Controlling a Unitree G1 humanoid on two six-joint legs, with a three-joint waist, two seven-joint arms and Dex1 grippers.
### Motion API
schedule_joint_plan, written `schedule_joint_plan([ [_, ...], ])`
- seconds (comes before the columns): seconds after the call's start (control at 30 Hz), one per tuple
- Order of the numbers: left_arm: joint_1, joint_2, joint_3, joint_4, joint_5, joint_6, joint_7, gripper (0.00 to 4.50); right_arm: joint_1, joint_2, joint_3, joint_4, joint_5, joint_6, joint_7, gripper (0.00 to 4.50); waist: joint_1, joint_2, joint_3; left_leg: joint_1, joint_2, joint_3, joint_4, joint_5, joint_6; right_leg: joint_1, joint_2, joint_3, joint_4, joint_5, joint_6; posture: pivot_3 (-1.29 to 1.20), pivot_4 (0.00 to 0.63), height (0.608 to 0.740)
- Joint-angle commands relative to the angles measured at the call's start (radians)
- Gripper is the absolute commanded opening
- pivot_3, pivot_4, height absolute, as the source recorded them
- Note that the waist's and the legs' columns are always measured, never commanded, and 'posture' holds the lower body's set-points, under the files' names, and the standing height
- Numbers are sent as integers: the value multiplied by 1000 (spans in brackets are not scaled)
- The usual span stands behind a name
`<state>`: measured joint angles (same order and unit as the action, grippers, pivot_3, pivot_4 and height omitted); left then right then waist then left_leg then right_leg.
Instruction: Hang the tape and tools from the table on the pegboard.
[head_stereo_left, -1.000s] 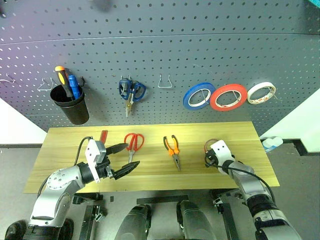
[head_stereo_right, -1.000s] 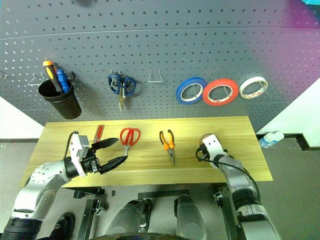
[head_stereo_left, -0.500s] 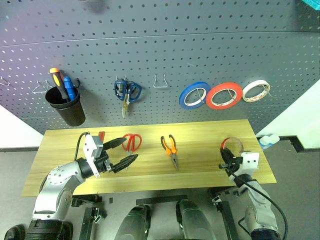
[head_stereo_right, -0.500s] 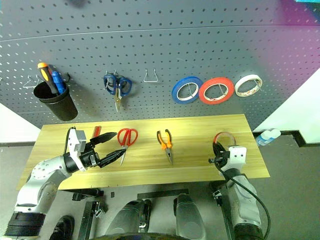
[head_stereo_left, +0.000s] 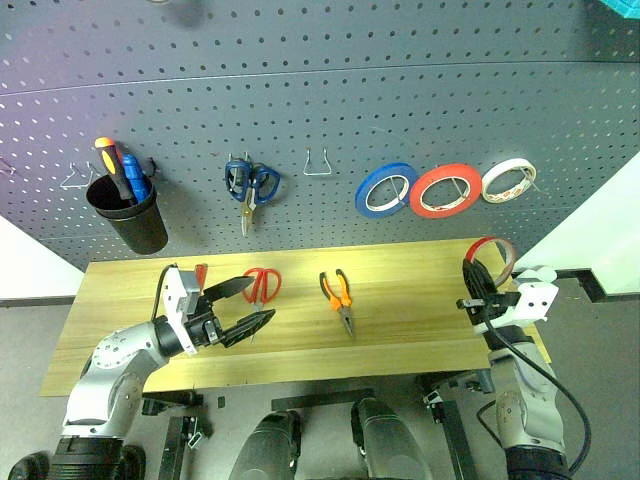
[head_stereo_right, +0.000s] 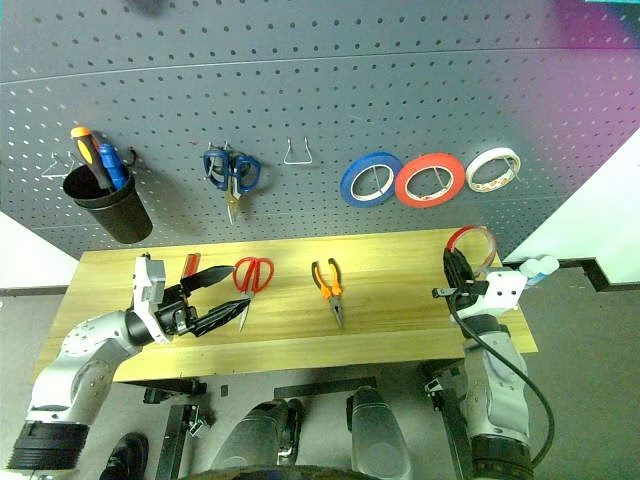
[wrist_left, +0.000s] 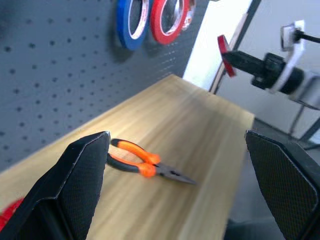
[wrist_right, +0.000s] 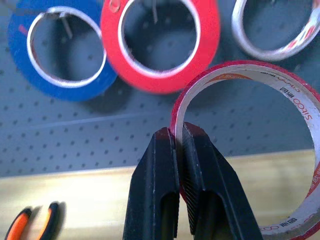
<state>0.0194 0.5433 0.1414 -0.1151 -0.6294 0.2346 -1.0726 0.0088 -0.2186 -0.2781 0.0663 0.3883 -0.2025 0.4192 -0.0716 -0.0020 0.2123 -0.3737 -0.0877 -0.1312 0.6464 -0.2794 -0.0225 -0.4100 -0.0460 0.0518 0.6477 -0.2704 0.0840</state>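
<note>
Head views. Surface (head_stereo_left: 420, 300): light wood planks, back edge against the pegboard (head_stereo_left: 400, 100). Right end effector (head_stereo_left: 480, 285): raised over the right end of the surface, near its back right corner, clenched on the rim of the thin red tape (head_stereo_left: 490, 252); the roll stands upright above the wood, below the hung rolls. Left end effector (head_stereo_left: 250, 303): spread wide and grasping nothing, over the left part of the surface, tips beside the red scissors (head_stereo_left: 262, 285). Red utility knife: near the back edge, partly hidden by the left arm. Pliers (head_stereo_left: 341, 297): mid-surface, nose toward the front edge, bare wood on both sides. The stretch between pliers and right edge lies open. On the pegboard: black cup (head_stereo_left: 128, 215) with screwdrivers, blue scissors (head_stereo_left: 250, 185), wire hook (head_stereo_left: 320, 163), blue roll (head_stereo_left: 386, 191), red-orange roll (head_stereo_left: 445, 191), pale roll (head_stereo_left: 507, 181).

Left wrist view. Two black fingers (wrist_left: 75, 190) set far apart; pliers (wrist_left: 145, 164) lie between them on open wood; the tape (wrist_left: 226, 52) shows edge-on in the other end effector, above the far edge.

Right wrist view. Fingers (wrist_right: 160, 190) pinch the wall of the tape (wrist_right: 220, 80), one inside the ring, one outside; the three hung rolls lie just beyond.
</note>
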Motion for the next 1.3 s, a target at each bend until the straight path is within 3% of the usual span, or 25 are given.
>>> schedule_joint_plan([
  [0.03, 5, 9, 46, -41, -45, 0, -19, 4500, -19, -15, 1, -64, 2, -16, 11, 28, 1, 0, 0, 0, 0, 0, 0, 0, 0, 0, 0, 0, 0, 0, 0, -149, 149, 740],
  [0.43, -2, -57, 95, -184, -153, 26, 77, 4500, -99, -32, 31, -102, -18, 0, 18, 28, 2, 1, -4, 0, 0, 0, 1, 1, -1, 0, 0, 0, 1, 0, 0, -127, 134, 740],
  [0.87, 17, -78, 76, -210, -128, -10, 82, 4500, -173, -31, 83, -110, -17, 21, 36, 28, 2, 1, -6, 1, 0, 0, 2, 1, -1, 0, 1, 0, 2, 1, -1, -111, 134, 740],
  [1.3, 53, -89, 57, -215, -91, -41, 80, 4500, -346, -82, 79, 245, -109, -54, 64, 28, 3, 1, -7, 1, 0, 1, 2, 1, -2, 0, 1, 0, 3, 1, -2, -83, 142, 740],
])
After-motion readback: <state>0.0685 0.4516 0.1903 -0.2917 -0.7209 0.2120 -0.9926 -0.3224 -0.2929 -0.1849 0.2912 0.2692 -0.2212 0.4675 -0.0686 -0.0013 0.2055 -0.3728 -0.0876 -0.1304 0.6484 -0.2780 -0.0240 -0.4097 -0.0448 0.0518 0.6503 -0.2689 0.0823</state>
